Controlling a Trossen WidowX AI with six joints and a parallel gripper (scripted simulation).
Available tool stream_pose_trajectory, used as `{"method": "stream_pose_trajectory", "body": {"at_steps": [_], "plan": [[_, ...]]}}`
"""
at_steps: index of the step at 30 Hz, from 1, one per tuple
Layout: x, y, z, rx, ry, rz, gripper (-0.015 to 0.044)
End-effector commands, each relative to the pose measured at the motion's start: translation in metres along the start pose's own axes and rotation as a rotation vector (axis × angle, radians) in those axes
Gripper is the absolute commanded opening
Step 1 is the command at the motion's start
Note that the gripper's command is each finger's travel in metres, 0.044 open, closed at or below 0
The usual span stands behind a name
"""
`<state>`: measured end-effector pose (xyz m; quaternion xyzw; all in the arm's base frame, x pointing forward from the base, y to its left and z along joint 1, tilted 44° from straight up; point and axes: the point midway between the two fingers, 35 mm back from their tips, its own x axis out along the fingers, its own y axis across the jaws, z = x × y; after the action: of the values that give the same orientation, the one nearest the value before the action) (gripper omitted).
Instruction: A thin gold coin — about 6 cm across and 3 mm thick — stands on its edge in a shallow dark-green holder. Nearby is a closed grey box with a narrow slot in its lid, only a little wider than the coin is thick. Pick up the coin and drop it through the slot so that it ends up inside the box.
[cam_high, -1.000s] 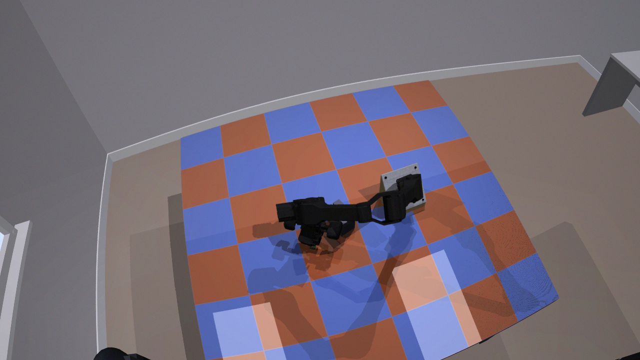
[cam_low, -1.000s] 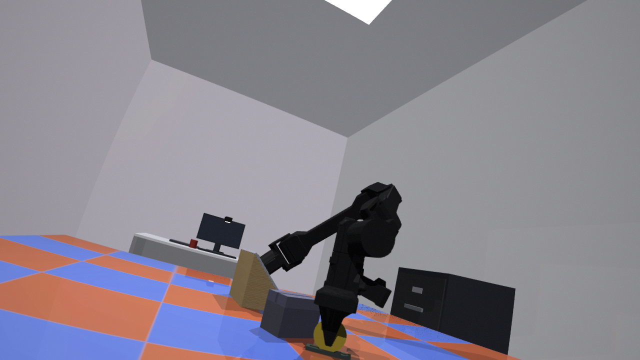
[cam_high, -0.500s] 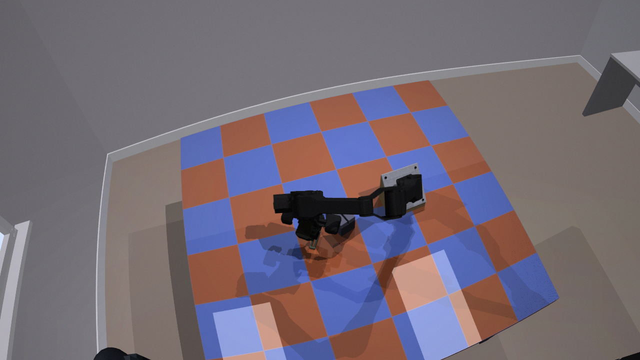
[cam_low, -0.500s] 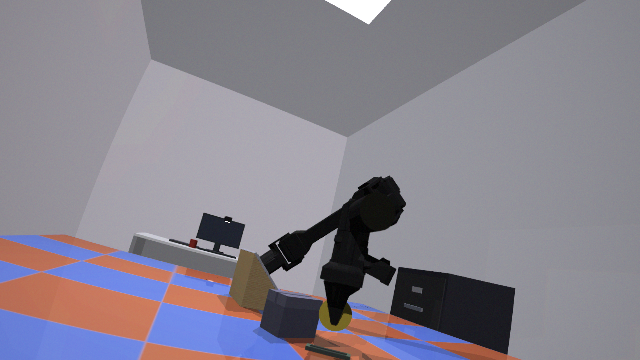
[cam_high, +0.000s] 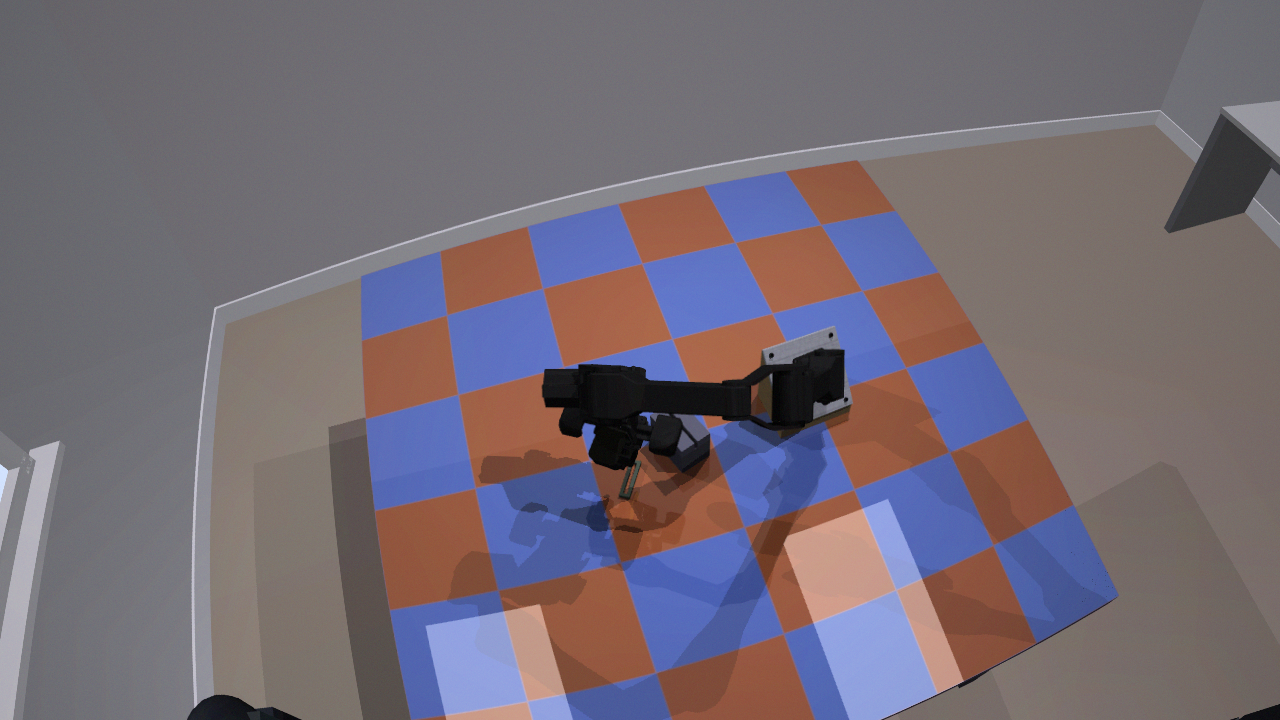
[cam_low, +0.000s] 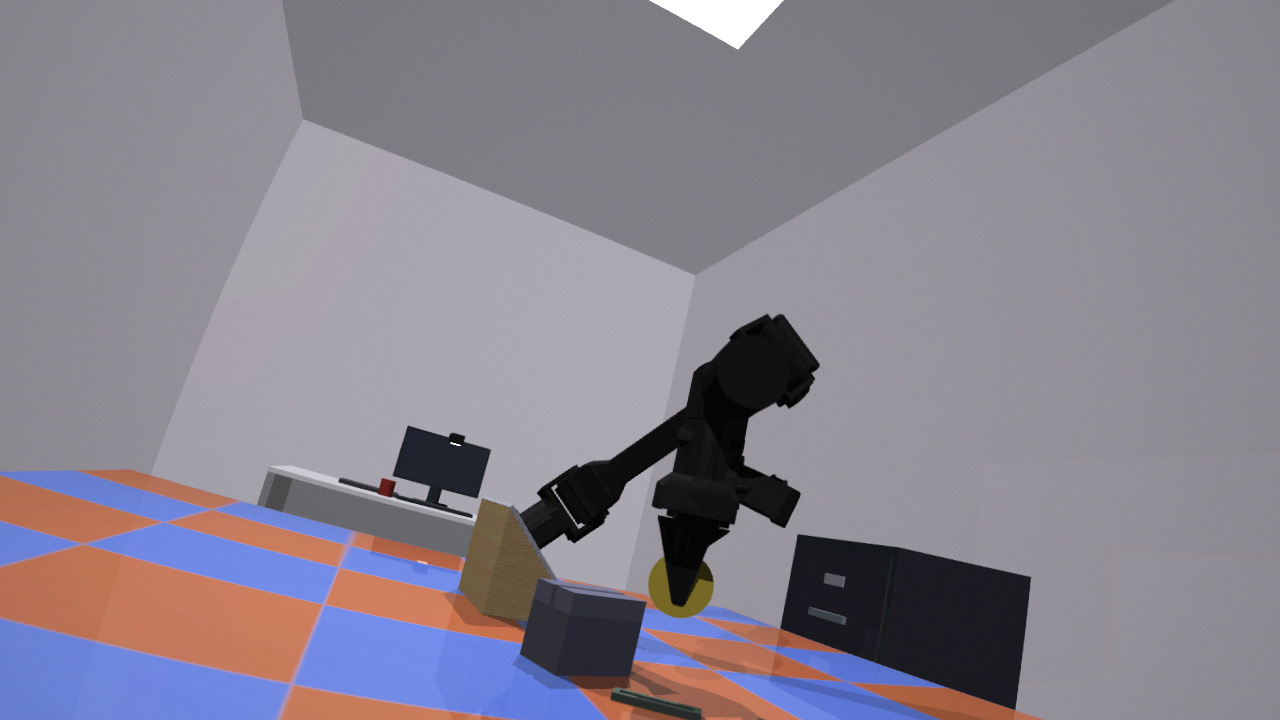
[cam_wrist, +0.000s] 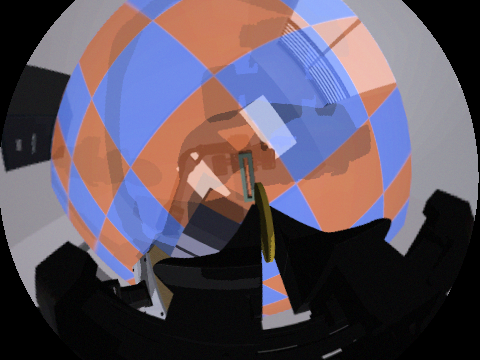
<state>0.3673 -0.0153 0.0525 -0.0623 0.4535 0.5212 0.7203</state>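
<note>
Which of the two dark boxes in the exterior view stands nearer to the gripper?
The small grey box on the checkered surface, just below and left of the gripper holding the coin. The black drawer cabinet stands farther back.

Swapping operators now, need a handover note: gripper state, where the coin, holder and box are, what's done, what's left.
Gripper: shut on the coin, held on edge and lifted off the floor.
Holder: empty on the checkered floor, in front of the box.
Box: closed, beside the hanging coin; the slot is not clearly visible in any view.
Done: coin grasped and raised out of the holder.
Left: carry it over the lid, line its edge up with the slot, lower, release.
</note>
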Motion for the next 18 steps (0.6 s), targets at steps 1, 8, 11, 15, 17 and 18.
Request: {"method": "stream_pose_trajectory", "body": {"at_steps": [1,8,11,15,17,18], "plan": [[-0.0119,-0.0001,0.0006,-0.009,0.004,-0.005,0.0],[-0.0157,0.001,0.0014,-0.096,0.004,-0.004,0.0],[-0.0159,0.0016,0.0025,-0.2,0.004,-0.004,0.0],[-0.0162,0.0025,0.004,-0.34,0.004,-0.004,0.0],[-0.0163,0.003,0.0047,-0.41,0.004,-0.003,0.0],[-0.0164,0.0032,0.0051,-0.445,0.004,-0.003,0.0]]}}
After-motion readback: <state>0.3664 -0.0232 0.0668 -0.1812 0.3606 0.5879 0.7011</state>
